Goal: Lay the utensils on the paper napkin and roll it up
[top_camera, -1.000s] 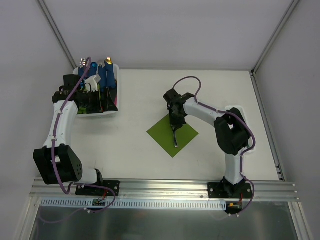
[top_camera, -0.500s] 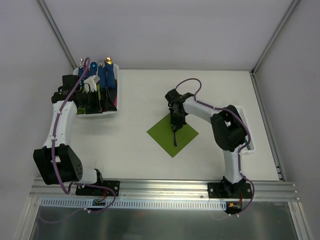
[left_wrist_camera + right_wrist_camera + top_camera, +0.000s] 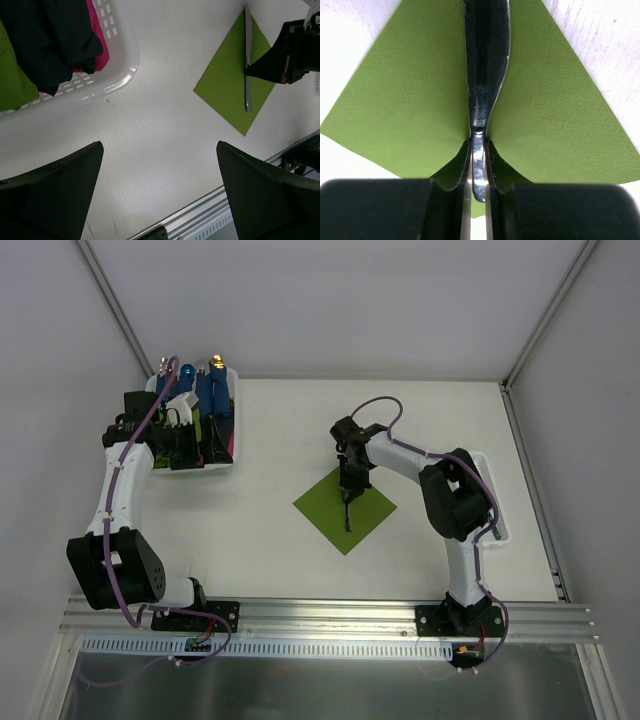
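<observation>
Currently right hand [image 3: 477, 152] pinching utensil [image 3: 487, 60] over paper napkin [image 3: 405, 100]; left hand [image 3: 157, 150] spread; advise lowering flat along diagonal before release

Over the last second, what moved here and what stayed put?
The right arm's elbow swung a little toward the table's middle, and the utensil edged slightly left at its free end over the napkin. The right gripper stayed shut on the utensil; nothing was let go. The left gripper stayed open near the basket, and the napkin did not shift.
</observation>
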